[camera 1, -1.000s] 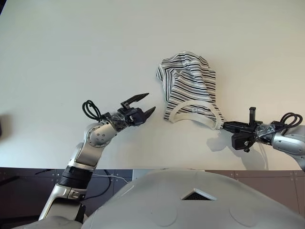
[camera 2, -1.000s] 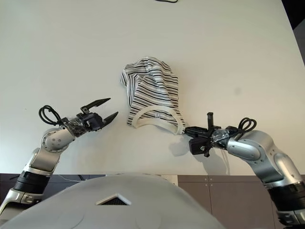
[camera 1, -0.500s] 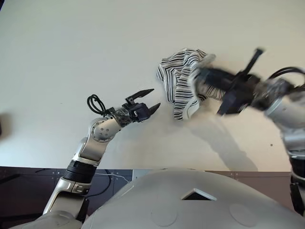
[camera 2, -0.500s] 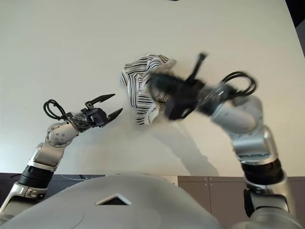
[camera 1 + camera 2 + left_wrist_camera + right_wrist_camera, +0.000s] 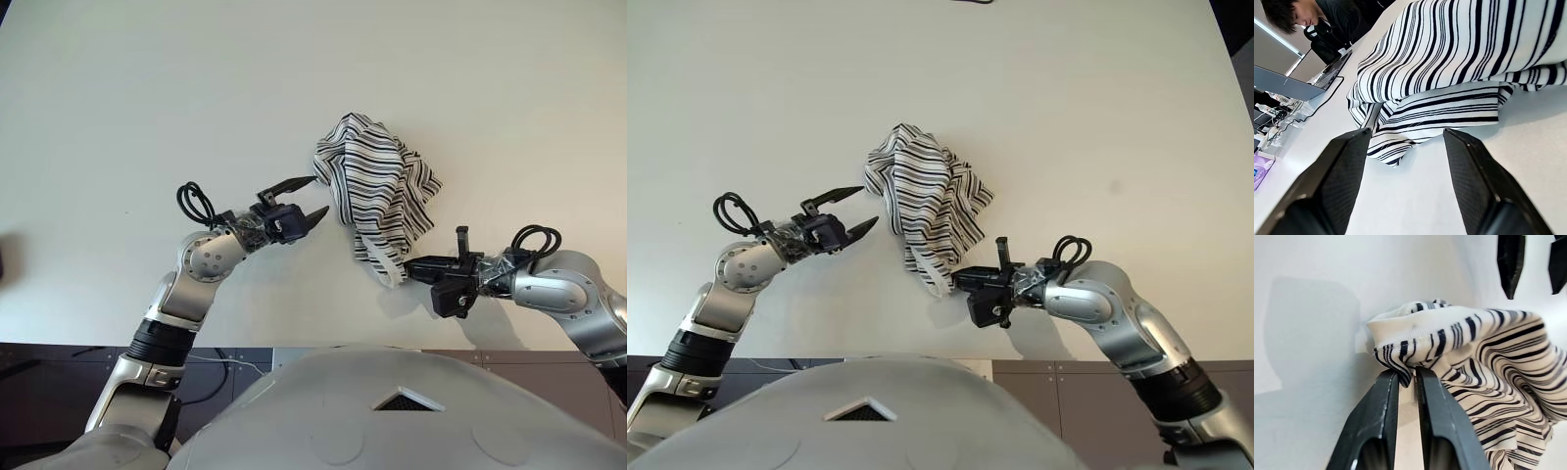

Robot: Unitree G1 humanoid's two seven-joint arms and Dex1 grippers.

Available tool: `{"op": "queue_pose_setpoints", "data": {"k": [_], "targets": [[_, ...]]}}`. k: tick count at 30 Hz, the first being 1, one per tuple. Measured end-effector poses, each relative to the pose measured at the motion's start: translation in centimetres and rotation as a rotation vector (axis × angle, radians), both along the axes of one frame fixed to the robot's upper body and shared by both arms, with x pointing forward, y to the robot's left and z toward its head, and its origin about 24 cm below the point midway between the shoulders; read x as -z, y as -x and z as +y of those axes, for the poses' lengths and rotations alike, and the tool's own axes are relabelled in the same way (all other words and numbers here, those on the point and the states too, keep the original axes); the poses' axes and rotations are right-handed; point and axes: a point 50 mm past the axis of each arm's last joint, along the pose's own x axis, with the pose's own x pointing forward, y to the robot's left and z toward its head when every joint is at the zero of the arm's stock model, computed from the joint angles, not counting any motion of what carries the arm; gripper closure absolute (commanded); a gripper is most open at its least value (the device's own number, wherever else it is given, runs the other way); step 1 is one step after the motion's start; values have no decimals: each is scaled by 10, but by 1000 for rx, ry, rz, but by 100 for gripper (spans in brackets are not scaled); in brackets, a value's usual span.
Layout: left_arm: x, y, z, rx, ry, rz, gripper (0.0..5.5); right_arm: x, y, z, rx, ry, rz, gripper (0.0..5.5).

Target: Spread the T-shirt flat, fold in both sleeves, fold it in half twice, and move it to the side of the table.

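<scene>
The black-and-white striped T-shirt lies bunched in a heap in the middle of the white table. My right gripper is at the heap's near edge, shut on the white collar rib. The right wrist view shows the striped hem and rib pinched at that gripper. Just left of the heap, my left gripper is open, its fingertips close to the cloth's left edge with nothing between them. The left wrist view looks between its fingers at the folds of the T-shirt.
The table's front edge runs close under both arms. A dark object sits at the far left edge, and a black cable lies at the far edge. Bare tabletop lies left, right and beyond the shirt.
My right gripper swung up over the shirt and came back to the near side holding the collar; the heap now sits slightly nearer the table's front edge and more to the left. My left gripper barely moved.
</scene>
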Motion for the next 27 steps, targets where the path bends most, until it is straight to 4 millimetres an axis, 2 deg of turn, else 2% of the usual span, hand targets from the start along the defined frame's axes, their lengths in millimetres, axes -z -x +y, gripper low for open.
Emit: {"op": "queue_pose_setpoints", "data": {"k": [3, 7, 11, 17, 21, 24, 27], "targets": [[0, 0, 1, 2, -8, 1, 275, -11, -3, -7, 95, -91, 55, 478], [0, 2, 1, 1, -8, 6, 275, -22, -19, -27, 222, -149, 74, 478], [2, 5, -6, 46, -5, 18, 275, -7, -37, -32, 307, -169, 23, 478], [1, 5, -14, 97, -6, 21, 275, 33, -42, -28, 304, -109, 16, 478], [2, 6, -17, 113, -4, 28, 275, 40, -50, -32, 341, -120, -40, 478], [2, 7, -16, 112, -11, 28, 275, 39, -46, -52, 376, -70, -51, 478], [4, 8, -15, 109, -26, 30, 275, 32, -48, -90, 446, 49, -71, 478]]}}
